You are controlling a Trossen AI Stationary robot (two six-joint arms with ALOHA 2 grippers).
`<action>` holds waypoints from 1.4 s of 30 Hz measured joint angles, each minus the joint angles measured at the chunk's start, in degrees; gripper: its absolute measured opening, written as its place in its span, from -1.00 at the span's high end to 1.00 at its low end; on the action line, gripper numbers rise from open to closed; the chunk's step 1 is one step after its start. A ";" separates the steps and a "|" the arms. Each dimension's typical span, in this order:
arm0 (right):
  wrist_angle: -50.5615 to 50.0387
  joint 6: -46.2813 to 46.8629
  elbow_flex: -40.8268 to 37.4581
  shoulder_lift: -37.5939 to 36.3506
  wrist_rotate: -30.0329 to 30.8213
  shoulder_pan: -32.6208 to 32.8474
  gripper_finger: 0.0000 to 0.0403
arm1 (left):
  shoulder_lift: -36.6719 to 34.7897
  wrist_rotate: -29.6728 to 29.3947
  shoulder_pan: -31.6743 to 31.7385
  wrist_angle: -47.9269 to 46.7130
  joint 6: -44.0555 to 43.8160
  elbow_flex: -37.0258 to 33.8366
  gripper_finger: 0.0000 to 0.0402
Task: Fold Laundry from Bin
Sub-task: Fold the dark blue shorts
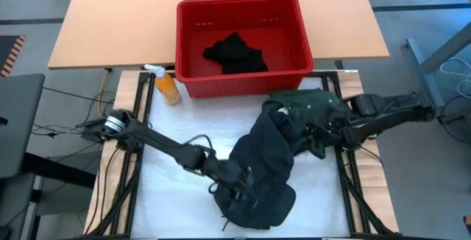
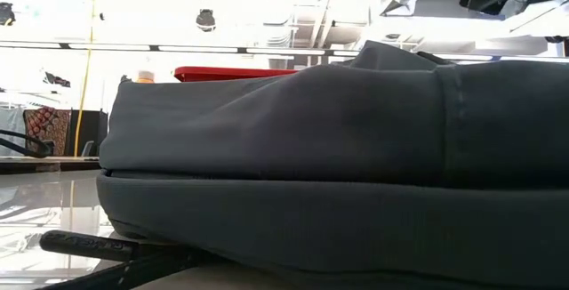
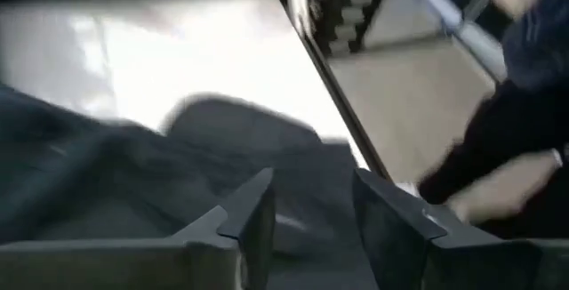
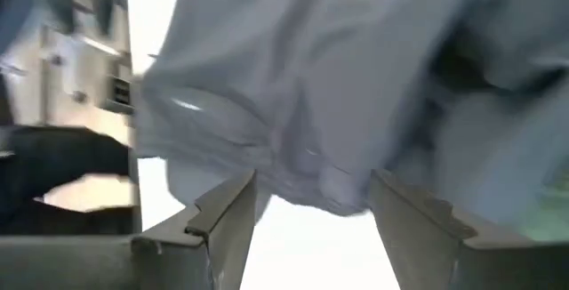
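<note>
A charcoal garment lies heaped on the white tabletop and fills the low view. A dark green piece lies at its far right end, just in front of the red bin. Inside the bin lies a black garment. My left gripper is over the heap's near-left part, open, with dark cloth under and ahead of its fingers. My right gripper is at the heap's right side, open, with a fold of cloth just beyond its fingertips. My left gripper stands low over the near-left part of the charcoal garment, slanting down from the table's left. Nothing shows pinched between its fingers. Whether they touch the cloth I cannot tell.
An orange spray bottle lies left of the bin. A wooden table stands behind it. Black rails run along the tabletop's left and right sides. White tabletop shows left of the heap. Something dark and blurred shows beyond the table edge.
</note>
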 joint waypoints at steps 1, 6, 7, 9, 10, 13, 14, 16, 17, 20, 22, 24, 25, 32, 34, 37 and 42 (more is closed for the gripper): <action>2.34 1.38 -0.93 -0.28 0.45 2.57 -0.21 | 1.34 0.02 -0.58 -1.36 0.03 1.74 0.27; 13.91 7.34 -4.17 1.67 5.58 14.94 -0.19 | 5.30 6.08 -2.12 -3.28 0.47 6.87 0.11; 15.57 8.15 -4.37 2.61 7.06 17.03 -0.18 | 5.63 7.60 -2.52 -3.57 0.68 6.93 0.09; 17.48 9.52 -4.49 5.20 10.21 21.15 -0.17 | 6.74 8.09 -3.30 -3.46 1.21 6.95 0.05; 17.65 10.49 -4.55 6.77 11.31 22.85 -0.17 | 7.40 7.29 -3.96 -3.43 1.75 6.99 0.04; 18.51 13.42 -4.62 11.24 12.43 26.23 -0.17 | 10.26 3.26 -6.10 -3.27 3.54 6.95 0.03; 19.06 14.87 -4.62 12.67 12.40 26.90 -0.17 | 11.33 1.79 -6.83 -2.53 3.36 6.93 0.03; 19.84 18.47 -4.62 15.28 12.29 27.99 -0.17 | 13.73 -0.05 -8.04 0.93 1.53 6.93 0.03; 20.57 19.90 -4.62 16.53 12.25 28.37 -0.17 | 14.64 -1.73 -8.60 1.96 1.06 6.93 0.03; 22.00 22.39 -4.62 19.27 12.33 29.95 -0.17 | 17.05 -7.55 -9.99 4.20 0.25 6.93 0.03; 22.51 23.91 -4.62 20.68 12.32 30.69 -0.17 | 18.07 -10.14 -10.71 4.52 -1.71 6.88 0.03; 23.19 25.21 -4.62 21.91 12.30 30.99 -0.17 | 18.67 -11.35 -11.12 3.59 -3.08 6.82 0.03; 23.35 25.78 -4.62 22.31 12.28 31.19 -0.17 | 18.88 -12.41 -11.22 3.75 -3.98 6.92 0.03; 23.62 26.67 -4.58 23.91 12.32 31.51 -0.16 | 20.59 -14.77 -11.76 -0.65 -11.36 6.86 0.03; 23.56 26.67 -4.56 23.76 12.32 31.52 -0.16 | 21.32 -13.83 -12.00 -0.71 -13.28 6.93 0.03; 23.13 26.67 -4.53 23.71 12.32 31.62 -0.16 | 21.70 -14.68 -12.58 -1.85 -17.23 6.91 0.09; 20.32 26.19 -4.53 23.72 12.34 31.78 -0.16 | 19.65 -18.46 -12.28 -5.29 -24.88 6.86 0.49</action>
